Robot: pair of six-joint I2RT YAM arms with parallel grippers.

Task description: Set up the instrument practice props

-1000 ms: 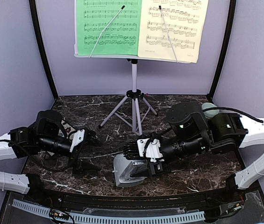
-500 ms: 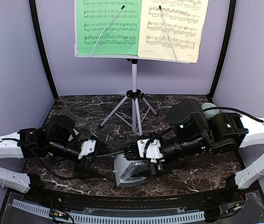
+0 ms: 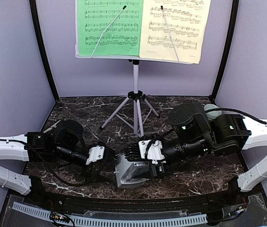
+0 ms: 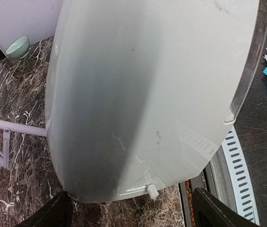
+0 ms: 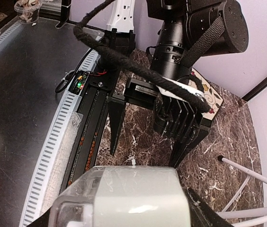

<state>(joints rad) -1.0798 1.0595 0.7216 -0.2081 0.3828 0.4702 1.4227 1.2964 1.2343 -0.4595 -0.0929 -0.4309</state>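
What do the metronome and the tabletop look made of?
The metronome: probably moulded plastic, matte light grey, judging by its smooth seams and small peg; its clear cover looks like glossy transparent plastic. The tabletop: dark marble pattern with white veins; real stone or printed laminate, cannot tell.

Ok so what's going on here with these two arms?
The right tool grips the light-grey metronome near the front edge of the marble table. The left tool is open and points at the metronome from close by. Behind them the white music stand is up, with the green sheet and the pale-yellow sheet on its desk.
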